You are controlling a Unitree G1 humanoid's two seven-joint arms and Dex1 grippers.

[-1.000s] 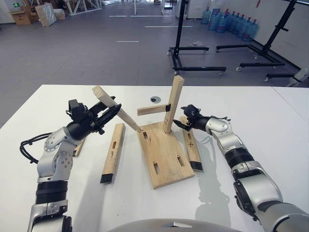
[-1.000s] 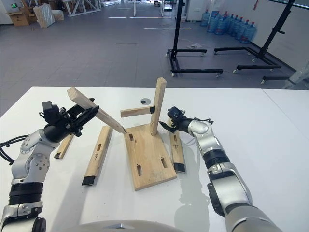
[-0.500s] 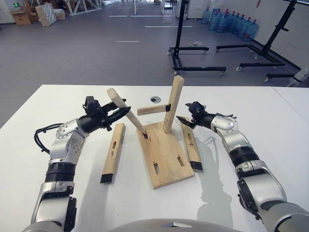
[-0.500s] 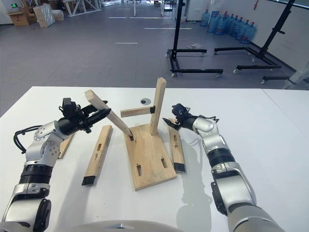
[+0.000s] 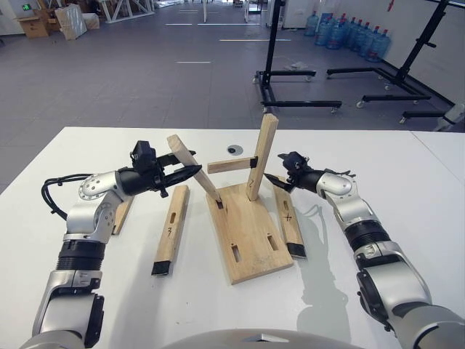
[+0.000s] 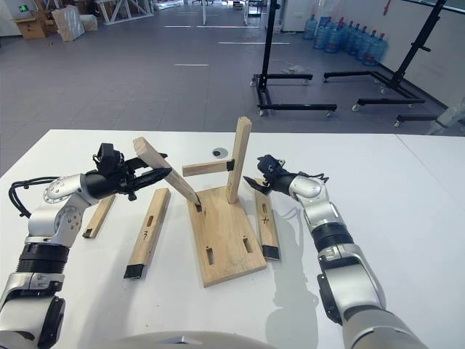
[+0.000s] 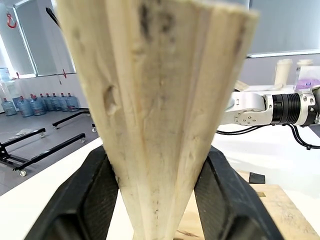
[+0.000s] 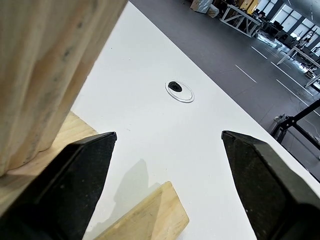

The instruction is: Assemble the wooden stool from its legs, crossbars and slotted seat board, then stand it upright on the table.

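The slotted seat board (image 5: pixel 248 233) lies flat on the white table (image 5: pixel 407 189) between the two arms, with one leg (image 5: pixel 261 156) standing upright in its far right corner and a crossbar (image 5: pixel 229 166) jutting sideways from that leg toward the robot's left. A second, tilted leg (image 5: pixel 190 161) is clamped in the left gripper (image 5: pixel 190 172), whose fingers (image 7: pixel 90 200) press on both of its sides. The leg's lower end rests at the slot in the board's far left corner and its upper end leans out to the left. The right gripper (image 5: pixel 272 182) hovers just beside the upright leg on its right. Its fingers (image 8: pixel 75 185) are spread wide and hold nothing, with the end of a loose leg and table showing between them. Below it, that loose leg (image 5: pixel 288 222) lies along the board's right edge, and a second loose leg (image 5: pixel 171 229), with a slot and a black end cap, lies parallel to the board on its left. A shorter wooden piece (image 5: pixel 122 216) lies farther left, partly under the left arm. A round cable grommet (image 5: pixel 233 150) is set in the table behind the upright leg. Beyond the table is an open hall with a grey floor, where black wheeled stands (image 5: pixel 298 73) are parked. A row of blue water bottles (image 5: pixel 349 33) stands at the far right and cardboard boxes (image 5: pixel 33 25) at the far left.
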